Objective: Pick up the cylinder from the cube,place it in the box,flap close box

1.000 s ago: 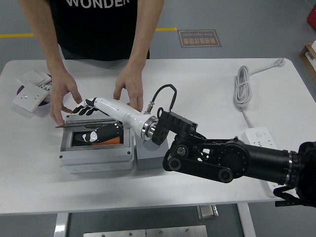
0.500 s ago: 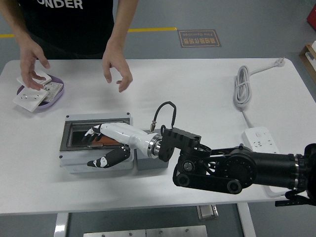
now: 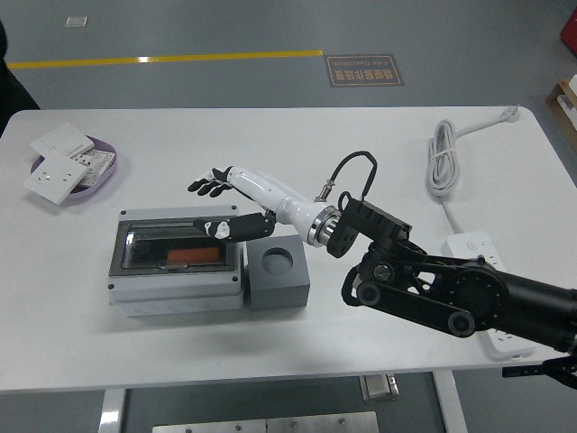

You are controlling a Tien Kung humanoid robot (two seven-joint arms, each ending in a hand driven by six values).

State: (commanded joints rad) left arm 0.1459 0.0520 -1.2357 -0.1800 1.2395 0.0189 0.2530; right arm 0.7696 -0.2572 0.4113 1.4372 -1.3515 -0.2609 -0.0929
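The right hand hovers above the box's far right corner, fingers spread and gripping nothing, thumb low over the clear flap. That flap lies flat, so the box looks shut. An orange shape under it is probably the cylinder, already inside. Beside the box, touching it, the grey cube shows an empty socket on the worktop.
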